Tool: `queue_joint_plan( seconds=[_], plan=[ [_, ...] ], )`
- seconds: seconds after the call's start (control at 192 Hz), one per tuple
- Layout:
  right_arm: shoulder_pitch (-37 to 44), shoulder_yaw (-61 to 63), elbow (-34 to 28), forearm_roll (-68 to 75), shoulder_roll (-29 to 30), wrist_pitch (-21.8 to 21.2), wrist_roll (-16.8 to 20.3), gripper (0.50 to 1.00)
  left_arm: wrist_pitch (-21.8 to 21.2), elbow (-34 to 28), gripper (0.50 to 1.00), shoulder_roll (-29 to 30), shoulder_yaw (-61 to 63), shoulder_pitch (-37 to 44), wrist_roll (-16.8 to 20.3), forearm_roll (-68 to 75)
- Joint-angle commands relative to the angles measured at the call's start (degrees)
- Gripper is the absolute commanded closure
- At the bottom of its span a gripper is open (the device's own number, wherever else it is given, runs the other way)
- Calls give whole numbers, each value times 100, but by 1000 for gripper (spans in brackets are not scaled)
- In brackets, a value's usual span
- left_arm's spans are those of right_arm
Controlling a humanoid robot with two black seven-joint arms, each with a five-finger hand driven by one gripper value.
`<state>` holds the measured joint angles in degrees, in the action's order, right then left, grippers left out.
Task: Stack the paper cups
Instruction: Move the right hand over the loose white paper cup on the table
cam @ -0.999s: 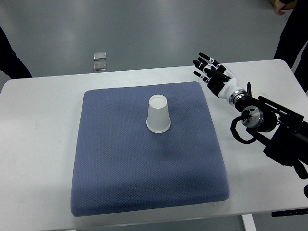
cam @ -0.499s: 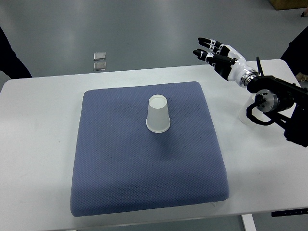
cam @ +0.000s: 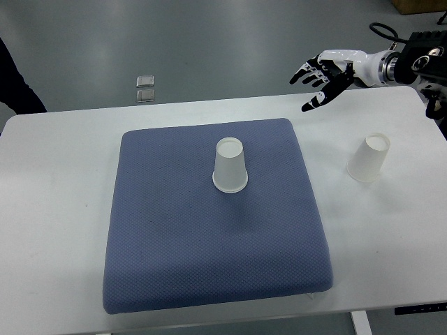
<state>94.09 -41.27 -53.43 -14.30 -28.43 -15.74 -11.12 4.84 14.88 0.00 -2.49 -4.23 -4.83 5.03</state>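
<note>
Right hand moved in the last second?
Yes. The right hand has gone up and right, from beside the blue cushion's far right corner to beyond the white table's far edge.

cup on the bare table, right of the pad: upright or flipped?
Flipped. The cup on the table stands mouth-down beside the blue pad, closed narrow base up.

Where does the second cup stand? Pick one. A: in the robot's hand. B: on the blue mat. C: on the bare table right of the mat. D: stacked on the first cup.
C: the second cup stands upside down on the white table, right of the mat, apart from the first cup and below the open right hand.
</note>
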Motion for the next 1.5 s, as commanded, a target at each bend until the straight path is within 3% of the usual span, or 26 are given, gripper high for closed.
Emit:
queue_joint_plan(
  seconds=[0.0,0.161,0.395,0.645,0.89,1.009,1.098,1.493],
  plan=[
    [706,-1005,-343,-442,171,-149,22,587,-1,32,500,0,3,1,-1,-2],
    [1665,-1744,-897,-512,338,-667,304,587,-1,32,500,0,3,1,-1,-2],
    [3000,-2289,-1556,-714,198,-1924,725,585,-1,32,500,0,3,1,-1,-2],
    [3950,-2544,-1609,-838,-13,-1926,752,587,-1,41,500,0,12,1,-1,7],
    [3519,-2526,-1565,-882,75,-1926,743,587,-1,41,500,0,12,1,-1,7],
    [2869,-2535,-1469,-882,215,-1160,761,587,-1,50,500,0,12,1,-1,7],
    [2456,-2570,-1302,-873,452,-668,1006,587,-1,50,500,0,12,1,-1,7],
    [1226,-2597,-766,-627,945,79,1191,587,-1,50,500,0,12,1,-1,7]
  ],
)
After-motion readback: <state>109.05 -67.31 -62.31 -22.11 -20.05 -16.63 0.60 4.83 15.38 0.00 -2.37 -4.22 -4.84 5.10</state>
